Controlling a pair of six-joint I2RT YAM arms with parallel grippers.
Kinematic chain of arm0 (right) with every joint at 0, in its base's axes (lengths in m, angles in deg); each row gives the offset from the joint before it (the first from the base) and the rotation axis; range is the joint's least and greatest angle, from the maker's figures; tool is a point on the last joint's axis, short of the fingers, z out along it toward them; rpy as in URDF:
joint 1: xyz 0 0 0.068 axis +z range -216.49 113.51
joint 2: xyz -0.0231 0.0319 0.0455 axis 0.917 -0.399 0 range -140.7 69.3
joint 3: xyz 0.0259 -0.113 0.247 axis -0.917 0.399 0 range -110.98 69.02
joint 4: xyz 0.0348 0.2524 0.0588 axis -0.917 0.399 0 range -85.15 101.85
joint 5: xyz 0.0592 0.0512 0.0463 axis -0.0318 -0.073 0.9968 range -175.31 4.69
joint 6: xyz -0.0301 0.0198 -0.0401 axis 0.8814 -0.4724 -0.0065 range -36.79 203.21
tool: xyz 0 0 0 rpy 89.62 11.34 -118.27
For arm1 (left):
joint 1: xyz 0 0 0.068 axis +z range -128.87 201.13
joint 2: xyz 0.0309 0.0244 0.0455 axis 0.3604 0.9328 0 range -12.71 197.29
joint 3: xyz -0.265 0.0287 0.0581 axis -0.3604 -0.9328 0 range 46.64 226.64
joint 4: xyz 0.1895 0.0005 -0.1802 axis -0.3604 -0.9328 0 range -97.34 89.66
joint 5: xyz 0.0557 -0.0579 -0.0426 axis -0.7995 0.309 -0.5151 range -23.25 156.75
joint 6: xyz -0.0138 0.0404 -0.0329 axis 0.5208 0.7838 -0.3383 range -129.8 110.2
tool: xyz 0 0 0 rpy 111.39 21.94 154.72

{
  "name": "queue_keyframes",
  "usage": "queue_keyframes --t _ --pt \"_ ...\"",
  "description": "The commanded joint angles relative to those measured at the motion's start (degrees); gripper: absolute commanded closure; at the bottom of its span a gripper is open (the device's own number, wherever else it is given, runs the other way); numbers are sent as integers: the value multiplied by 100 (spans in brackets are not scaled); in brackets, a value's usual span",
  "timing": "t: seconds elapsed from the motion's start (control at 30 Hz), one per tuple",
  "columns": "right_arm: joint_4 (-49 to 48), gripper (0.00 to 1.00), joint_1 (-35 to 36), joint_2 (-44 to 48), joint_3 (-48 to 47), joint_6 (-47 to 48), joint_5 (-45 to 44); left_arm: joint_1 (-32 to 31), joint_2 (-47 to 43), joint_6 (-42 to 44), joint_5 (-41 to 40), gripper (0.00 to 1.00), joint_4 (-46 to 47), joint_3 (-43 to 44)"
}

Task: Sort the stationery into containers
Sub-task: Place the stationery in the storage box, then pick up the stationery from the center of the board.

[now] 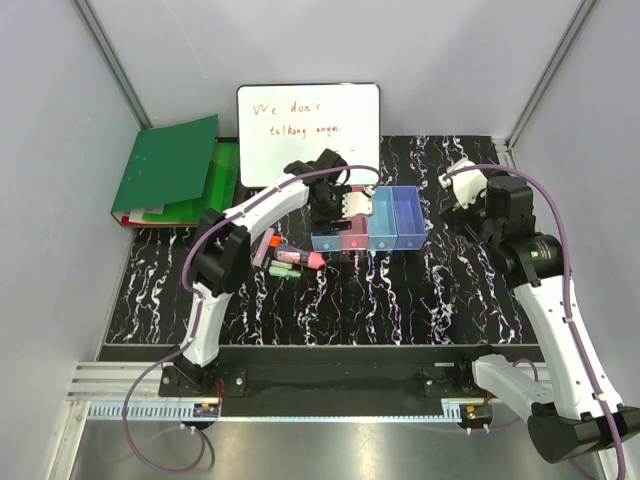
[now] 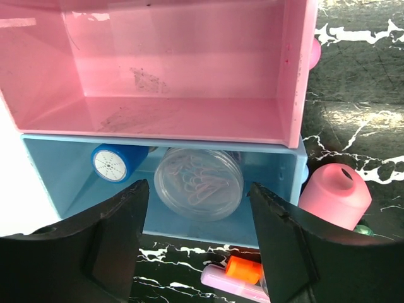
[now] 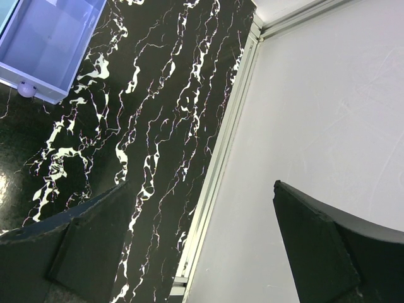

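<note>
The left gripper [image 2: 197,189] hangs with its fingers spread apart and nothing between them, right above the left end of the row of bins [image 1: 368,232]. Directly under it, the left light blue bin [image 2: 278,189] holds a blue-capped bottle [image 2: 117,162] lying on its side and a clear round case [image 2: 199,183] with paper clips inside, the two just beside each other. The pink bin [image 2: 189,120] is joined to this bin's right side. On the table [image 1: 350,300] just left of the row lie the loose sticks: a pink marker [image 2: 334,196] farthest from the blue bin, an orange-capped stick [image 2: 243,270] beside it, and a pale green stick [image 1: 285,271] on the near side of the cluster. The right gripper [image 3: 202,196] is well apart to the right of the row, fingers wide apart and empty, above bare table near the right wall, with the purple-blue bin [image 3: 50,44] to its left. At the far edge stand a whiteboard [image 1: 308,125] and a green folder [image 1: 165,165].
</note>
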Motion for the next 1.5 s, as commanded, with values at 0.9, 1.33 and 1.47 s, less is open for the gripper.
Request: queue_keyframes --t 0.9,1.33,1.47 --pt "-125 1 -60 126 -448 -90 102 28 -2483 -575 -501 14 779 -1903" --pt "-28 1 -69 143 -501 -55 -20 -42 -2160 1493 -729 9 1000 -2882" --pt "-11 1 -78 143 -457 -20 -29 -42 -1905 1564 -711 9 1070 -2829"
